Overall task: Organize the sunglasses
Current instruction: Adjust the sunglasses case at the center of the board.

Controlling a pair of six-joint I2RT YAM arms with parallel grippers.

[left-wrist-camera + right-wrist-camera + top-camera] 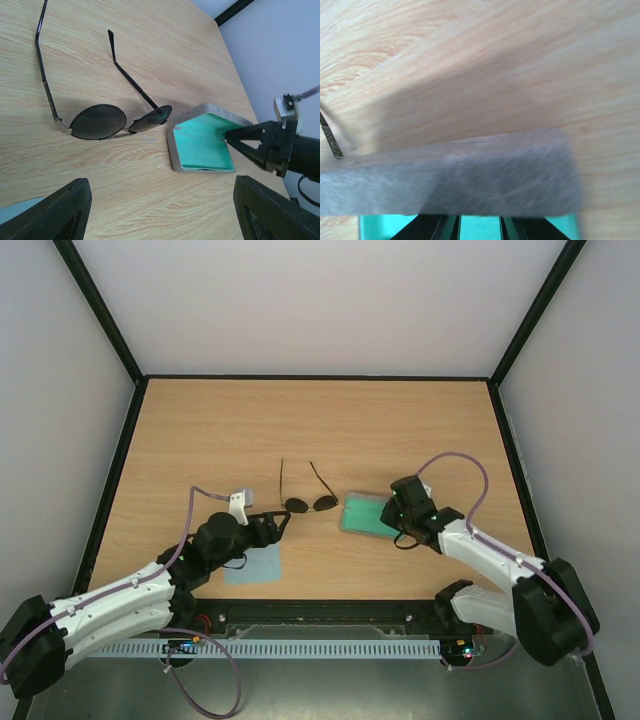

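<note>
The sunglasses (309, 503) are laid at the middle of the wood-grain desk (330, 430). Their two round dark lenses are on the near side, and the thin wire temples are spread open towards the far edge. Just to their right an oblong case (362, 515) of grey felt is seen open, its lining smooth and green. A pale blue square cloth (252, 565) is spread flat near the left arm.

The left arm is stretched low from the near left, and the left gripper (278, 525) is aimed at the lenses just short of them – its jaws are held wide and empty. The right arm is folded in from the near right. The right gripper (393, 512) is set at the case's right edge, over the lining – whether its jaws are closed on the felt cannot be told.
</note>
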